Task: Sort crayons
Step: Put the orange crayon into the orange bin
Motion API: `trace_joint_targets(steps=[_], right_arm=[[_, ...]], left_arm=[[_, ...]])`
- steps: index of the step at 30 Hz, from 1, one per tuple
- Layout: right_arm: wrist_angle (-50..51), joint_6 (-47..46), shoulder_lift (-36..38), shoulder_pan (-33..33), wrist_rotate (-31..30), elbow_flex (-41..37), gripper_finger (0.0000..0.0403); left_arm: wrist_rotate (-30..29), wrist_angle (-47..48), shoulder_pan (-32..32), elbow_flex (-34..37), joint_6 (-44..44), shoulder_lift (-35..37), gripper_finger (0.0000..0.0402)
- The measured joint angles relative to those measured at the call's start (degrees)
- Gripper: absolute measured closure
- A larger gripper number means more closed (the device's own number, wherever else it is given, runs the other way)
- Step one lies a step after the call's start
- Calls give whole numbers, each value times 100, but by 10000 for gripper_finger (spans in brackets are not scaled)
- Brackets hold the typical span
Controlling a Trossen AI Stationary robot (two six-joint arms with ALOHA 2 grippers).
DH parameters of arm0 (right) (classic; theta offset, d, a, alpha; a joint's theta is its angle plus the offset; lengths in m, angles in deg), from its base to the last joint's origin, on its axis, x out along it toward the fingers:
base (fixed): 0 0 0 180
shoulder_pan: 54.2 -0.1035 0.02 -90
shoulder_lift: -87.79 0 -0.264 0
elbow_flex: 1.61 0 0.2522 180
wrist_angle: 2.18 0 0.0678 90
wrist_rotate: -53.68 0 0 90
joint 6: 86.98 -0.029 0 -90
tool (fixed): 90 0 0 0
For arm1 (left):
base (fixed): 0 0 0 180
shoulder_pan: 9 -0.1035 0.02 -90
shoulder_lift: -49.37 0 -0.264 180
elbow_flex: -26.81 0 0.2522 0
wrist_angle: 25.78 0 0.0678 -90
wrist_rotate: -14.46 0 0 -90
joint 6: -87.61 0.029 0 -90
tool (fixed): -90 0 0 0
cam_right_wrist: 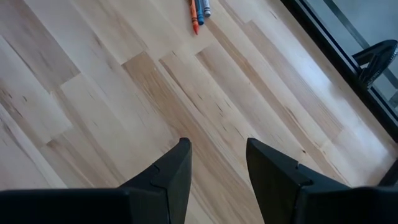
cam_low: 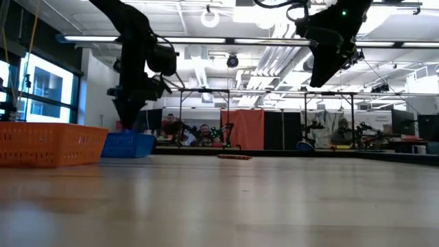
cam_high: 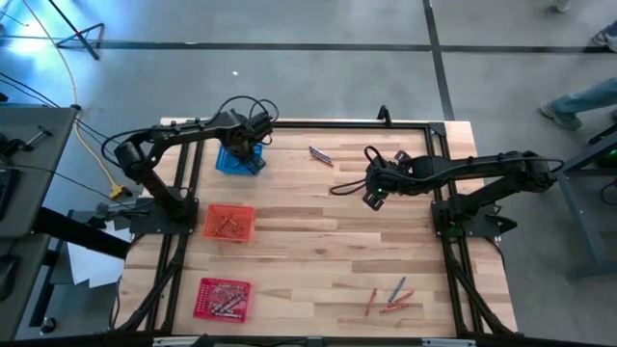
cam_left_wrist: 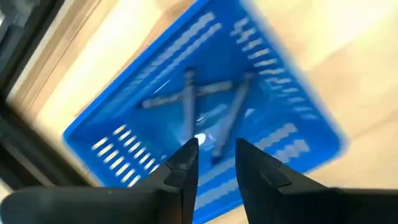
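Only the high view shows the whole desk [cam_high: 318, 241], with red and blue crayons [cam_high: 388, 299] lying loose near its front, while the left wrist view shows the left gripper [cam_left_wrist: 216, 152] slightly parted, empty, above crayons in the blue basket [cam_left_wrist: 292, 118], and the right gripper [cam_right_wrist: 216, 152] partly open, empty.

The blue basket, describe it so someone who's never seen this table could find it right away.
Start at the wooden table seen from above and go to its far left corner. The blue basket sits there under the left claw, with a few crayons inside. It is the only blue one; the neighbouring baskets nearer the front are orange and red.
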Motion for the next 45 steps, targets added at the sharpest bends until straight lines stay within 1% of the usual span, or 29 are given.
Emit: trace_joint_targets(steps=[3,5,8,11,13,15,17,18,20,21,23,25,26,29,31,33,35,38,39,42,45], right_arm=[[113,109,0,35,85,0,254],[213,151,0,125,339,0,254],[418,149,0,282,581,0,254],[614,33,0,419,648,0,254],[627,-107,0,471,932,-24,254],[440,-206,0,441,1411,-205,254],[235,-362,0,290,1941,-483,254],[61,-404,0,192,2126,-642,254],[-220,-545,-2,-21,2204,-917,254],[-373,-596,-2,-114,2097,-1007,254],[-705,-547,-2,-252,1693,-1091,254],[-1187,-261,-3,-294,1349,-1157,254],[-1511,-50,-4,-263,1301,-1184,254],[-2730,621,-54,-33,1545,-1235,254],[-3224,1062,-223,171,1684,-1192,254],[-3346,1250,-475,462,1719,-1042,254],[-3378,1054,-799,830,1829,-866,254],[-3439,1025,-1376,1308,2383,-657,254],[-3491,1128,-1559,1429,2439,-568,254],[-3618,1343,-2066,1730,2480,-220,254],[-3577,1561,-2488,1946,2462,119,254]], left_arm=[[21,-263,202,-204,78,132,312],[86,-403,389,-428,45,273,316],[571,-817,869,-693,-72,631,321],[1143,-1663,1677,-650,-222,1104,324],[1227,-2297,2375,-539,-272,1354,325],[1140,-2752,3104,-446,-293,1506,325],[699,-3076,3862,-383,-373,1543,325],[375,-3196,4209,-349,-410,1542,325],[-271,-3361,4854,-301,-542,1501,325],[-576,-3455,5136,-264,-638,1467,325],[-1086,-3564,5644,-161,-870,1376,325],[-1593,-3819,6058,-68,-1220,1220,326],[-1854,-3911,6243,-37,-1376,1129,326],[-2730,-4222,6707,-16,-1735,759,326],[-3173,-4283,6944,-11,-1893,551,326],[-3466,-4340,7152,-14,-2133,420,326],[-3750,-4322,7391,-14,-2474,368,326],[-4340,-4329,7783,-14,-2768,363,326],[-4575,-4337,7909,-14,-2782,363,326],[-5181,-4357,8257,-14,-2779,377,326],[-5468,-4368,8517,-18,-2781,385,326]])
